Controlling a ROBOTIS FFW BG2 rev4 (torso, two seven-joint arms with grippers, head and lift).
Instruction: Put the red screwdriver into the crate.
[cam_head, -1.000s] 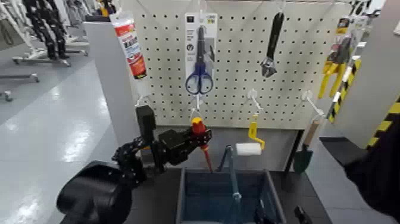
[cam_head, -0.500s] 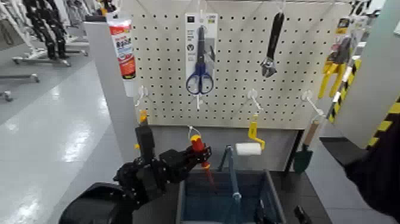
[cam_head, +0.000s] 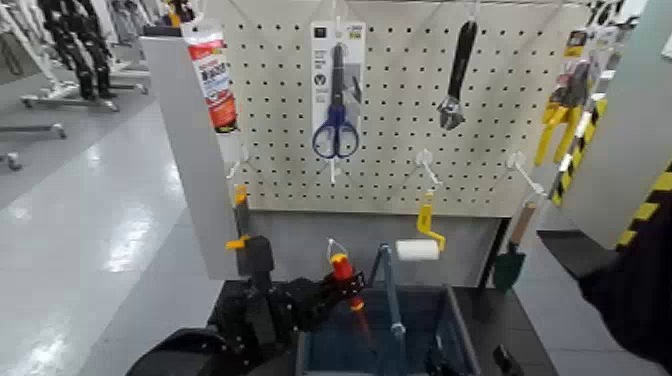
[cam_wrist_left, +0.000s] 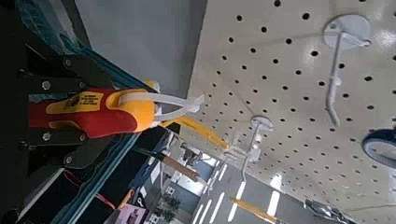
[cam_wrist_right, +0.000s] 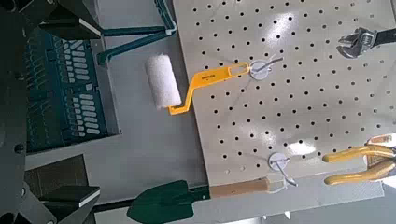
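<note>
My left gripper (cam_head: 343, 288) is shut on the red screwdriver (cam_head: 343, 268), held upright by its red and yellow handle. The thin red shaft points down, just above the crate's (cam_head: 452, 312) back left part. The crate is dark blue-grey, and its blue hoop handle (cam_head: 389, 290) stands up just right of the screwdriver. In the left wrist view the black fingers (cam_wrist_left: 42, 149) clamp the screwdriver (cam_wrist_left: 98, 109) from both sides, and a white hang loop sticks out of its end. The crate (cam_wrist_right: 65, 89) also shows in the right wrist view. My right arm (cam_head: 635, 285) is low down by the crate's right side.
Behind the crate stands a pegboard (cam_head: 400, 150) with blue scissors (cam_head: 335, 130), a wrench (cam_head: 456, 80), a yellow-handled paint roller (cam_head: 422, 240), a green trowel (cam_head: 509, 265) and yellow pliers (cam_head: 560, 110). A tube (cam_head: 215, 75) and a brush (cam_head: 240, 215) hang on the grey side panel at the left.
My left gripper has come down and slightly right with the screwdriver, away from the pegboard hook. The shaft tip now hangs over the crate's opening.
</note>
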